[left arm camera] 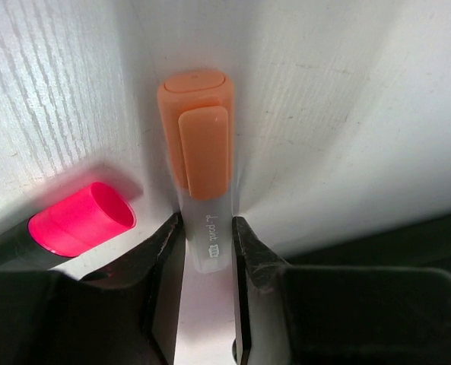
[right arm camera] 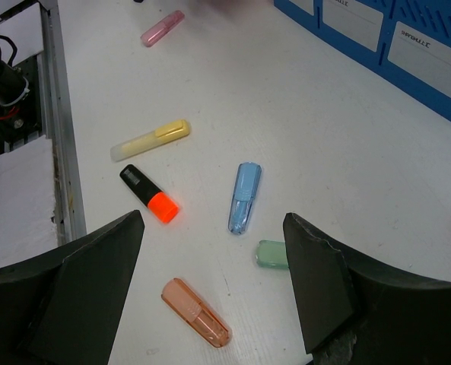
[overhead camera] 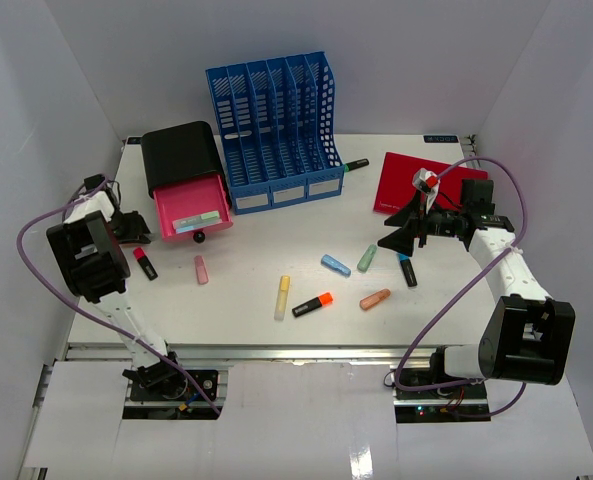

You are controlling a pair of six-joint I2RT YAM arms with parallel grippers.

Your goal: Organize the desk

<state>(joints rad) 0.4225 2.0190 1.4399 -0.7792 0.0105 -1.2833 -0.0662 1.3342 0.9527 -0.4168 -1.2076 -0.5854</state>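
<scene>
Left gripper straddles orange highlighter; pink marker beside.

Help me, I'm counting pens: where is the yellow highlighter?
In the top view, the yellow highlighter lies near the front centre of the desk, left of the black-and-orange marker.

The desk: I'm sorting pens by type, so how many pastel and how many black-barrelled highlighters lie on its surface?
Pastel highlighters: 6 (pink, yellow, blue, green, orange, another orange in the left pincer)
Black-barrelled highlighters: 4 (red-capped, orange-capped, blue-capped, green-capped)
Total: 10
</scene>
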